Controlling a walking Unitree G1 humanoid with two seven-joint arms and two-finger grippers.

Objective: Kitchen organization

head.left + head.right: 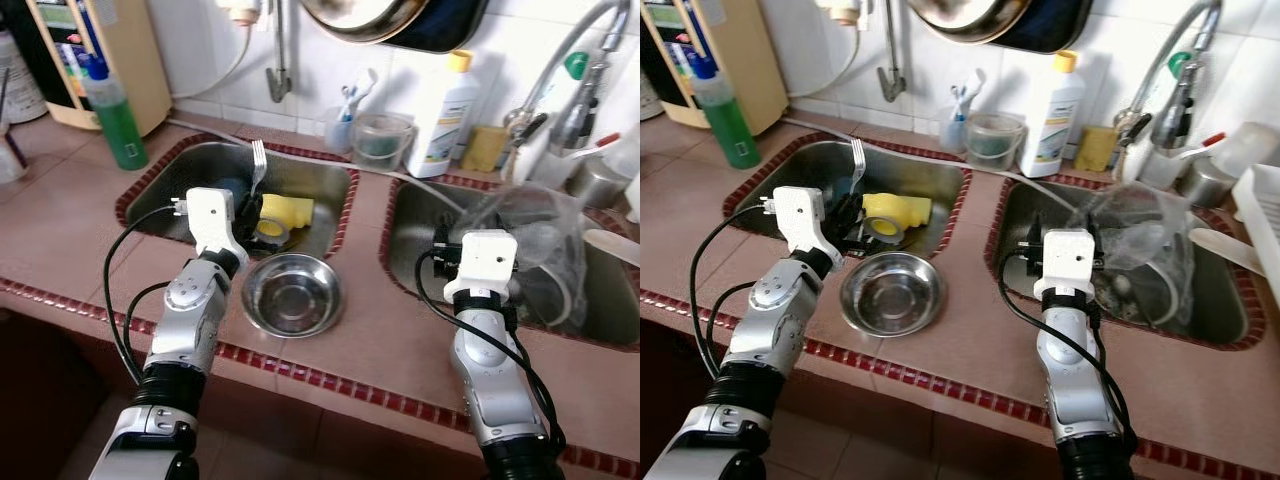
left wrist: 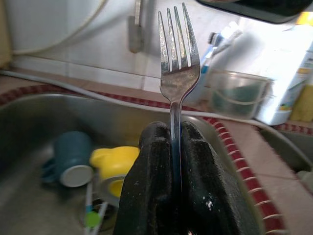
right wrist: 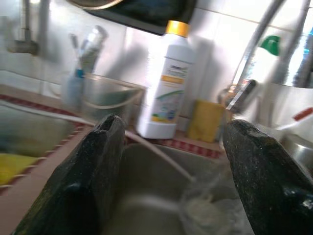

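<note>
Left end effector (image 2: 173, 161) pinches an upright fork (image 2: 178, 63) over the sink (image 1: 190, 165) holding a yellow cup (image 1: 285, 211); right end effector (image 3: 178, 171) gapes empty.

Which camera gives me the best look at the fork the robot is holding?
The left wrist view: the fork stands upright, tines up, sharp and close, its handle pinched between the shut jaws of the left gripper. Both eye views show it small, above the left sink. The right wrist view looks toward the other basin.

A fork (image 1: 258, 163) stands upright over the left sink (image 1: 190, 160), beside a steel bowl (image 1: 292, 294).
</note>
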